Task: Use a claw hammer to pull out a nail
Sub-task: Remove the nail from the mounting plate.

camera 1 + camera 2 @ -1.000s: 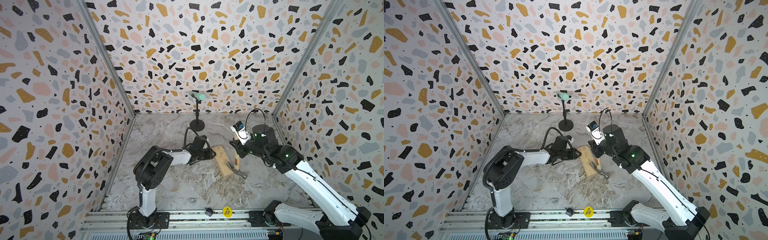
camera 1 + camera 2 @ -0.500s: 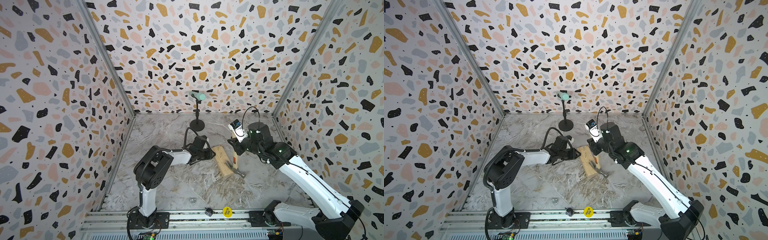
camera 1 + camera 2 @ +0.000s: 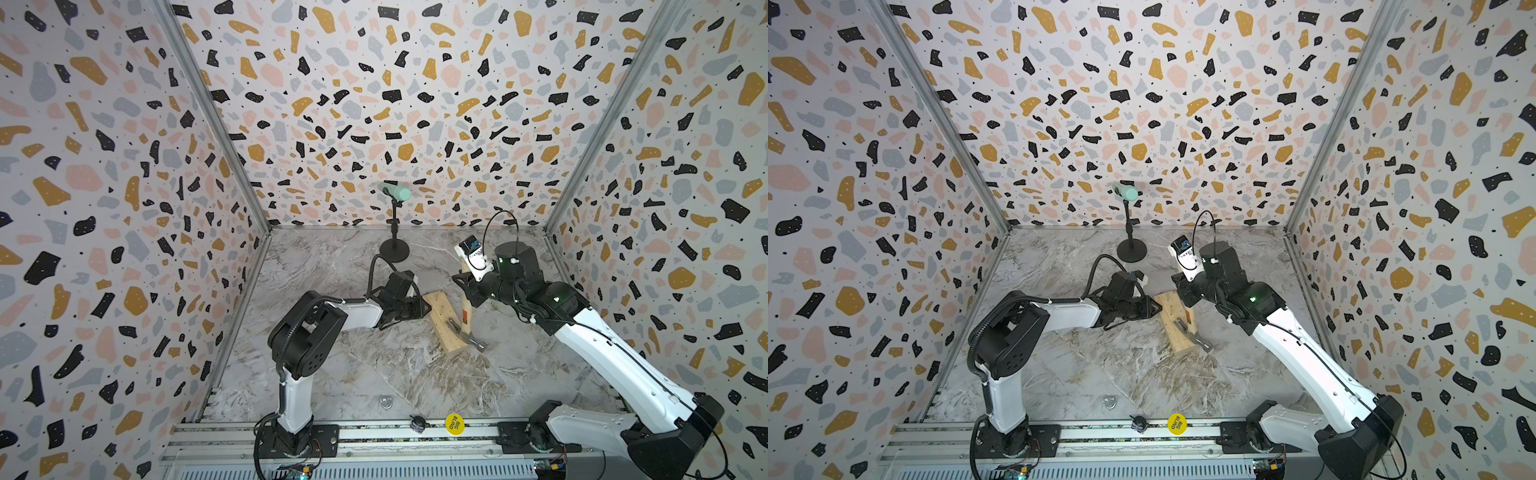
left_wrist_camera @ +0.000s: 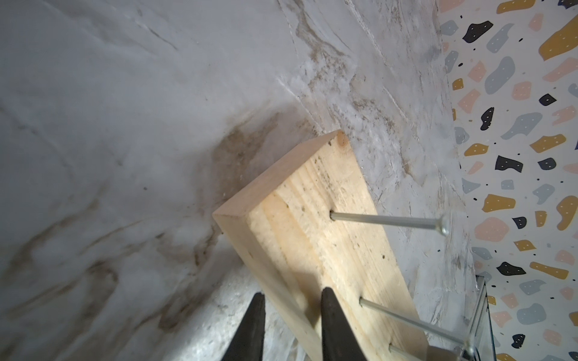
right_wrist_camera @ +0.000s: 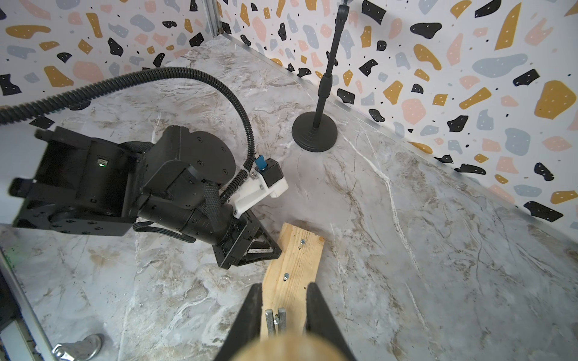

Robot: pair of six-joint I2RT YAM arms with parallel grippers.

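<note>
A pale wooden block (image 3: 438, 316) (image 3: 1169, 316) lies flat on the marble floor. The claw hammer (image 3: 466, 322) (image 3: 1188, 326) has its steel head resting on the block, and its wooden handle rises toward the back. My right gripper (image 3: 467, 286) (image 5: 284, 286) is shut on that handle. In the right wrist view the forked claw (image 5: 275, 318) sits around the head of the nail (image 5: 276, 319). My left gripper (image 3: 415, 309) (image 4: 292, 292) is part open around the block's left long edge, with one finger (image 4: 331, 312) on the top face.
Two more nails (image 5: 302, 241) (image 5: 285, 276) stand in the block, long and upright in the left wrist view (image 4: 387, 220). A black microphone stand (image 3: 394, 249) is at the back. A metal ring (image 3: 386, 401) and a yellow disc (image 3: 454, 423) lie by the front rail.
My right wrist has moved back and to the left, shifting the whole hammer with it. The left arm has stayed at the block.
</note>
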